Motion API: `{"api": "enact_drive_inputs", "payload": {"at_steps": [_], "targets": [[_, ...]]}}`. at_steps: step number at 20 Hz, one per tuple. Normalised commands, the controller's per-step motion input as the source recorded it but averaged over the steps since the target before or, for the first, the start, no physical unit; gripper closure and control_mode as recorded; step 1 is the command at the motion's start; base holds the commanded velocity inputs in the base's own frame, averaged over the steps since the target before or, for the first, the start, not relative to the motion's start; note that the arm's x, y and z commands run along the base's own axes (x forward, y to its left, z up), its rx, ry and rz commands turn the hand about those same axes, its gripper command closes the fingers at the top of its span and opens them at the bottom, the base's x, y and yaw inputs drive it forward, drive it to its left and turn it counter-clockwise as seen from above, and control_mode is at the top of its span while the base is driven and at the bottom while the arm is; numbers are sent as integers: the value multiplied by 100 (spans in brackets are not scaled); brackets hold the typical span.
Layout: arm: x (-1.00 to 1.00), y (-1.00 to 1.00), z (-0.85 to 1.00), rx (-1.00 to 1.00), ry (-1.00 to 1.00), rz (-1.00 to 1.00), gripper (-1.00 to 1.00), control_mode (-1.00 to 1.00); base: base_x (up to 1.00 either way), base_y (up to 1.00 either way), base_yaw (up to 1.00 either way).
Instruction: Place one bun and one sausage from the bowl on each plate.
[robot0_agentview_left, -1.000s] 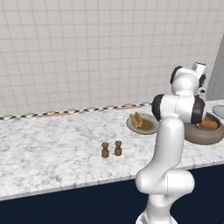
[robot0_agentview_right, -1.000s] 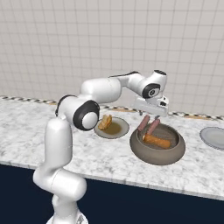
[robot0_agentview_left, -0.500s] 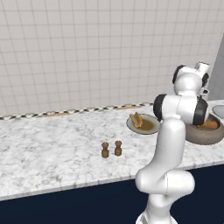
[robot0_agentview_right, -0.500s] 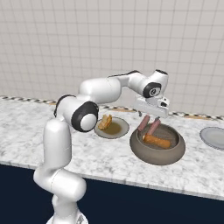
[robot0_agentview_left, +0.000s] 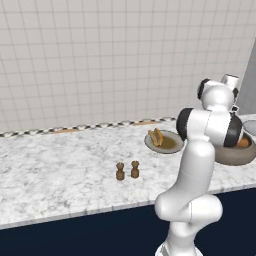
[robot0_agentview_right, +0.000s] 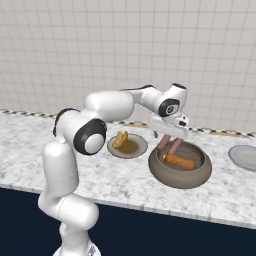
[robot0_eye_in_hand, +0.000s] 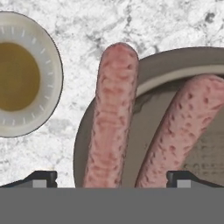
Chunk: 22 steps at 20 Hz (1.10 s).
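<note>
Nearest the counter's front edge stood two small brown shakers (robot0_agentview_left: 127, 170), well apart from the work. Behind them the bowl (robot0_agentview_right: 180, 172) sat on the marble, and the gripper (robot0_agentview_right: 170, 141) hung just over its near rim with its fingers spread wide and a sausage between them, not yet gripped. Two sausages (robot0_eye_in_hand: 111, 118) leaned against the bowl's wall, one poking over the rim, and what looked like a bun (robot0_agentview_right: 179, 161) lay on the bowl's floor.

Just beside the bowl was the grey-rimmed plate (robot0_agentview_right: 140, 149) with the brown-olive centre, and a bun-like piece (robot0_agentview_right: 120, 139) already rested on it; I could see no sausage there. The pale grey plate (robot0_agentview_right: 244, 157) sat farther along, on the bowl's other side, and looked bare as far as I could see it.

By my reckoning one item of four was placed: both sausages and the second bun were left.

I could read no brand, label or writing anywhere.
</note>
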Motion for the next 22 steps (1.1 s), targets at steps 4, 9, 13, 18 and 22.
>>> {"api": "enact_drive_inputs", "payload": {"at_steps": [4, 9, 13, 18, 22], "targets": [[-3, 9, -10, 0, 0, 0, -100, -100, 0, 0, 0], [2, 1, 0, 0, -1, 0, -100, -100, 0, 0, 0], [1, 4, 0, 0, 0, 0, -100, -100, 0, 0, 0], [4, 9, 0, 0, 0, 0, -100, -100, 0, 0, 0], [8, 1, -2, 0, 0, 0, -100, -100, 0, 0, 0]]}}
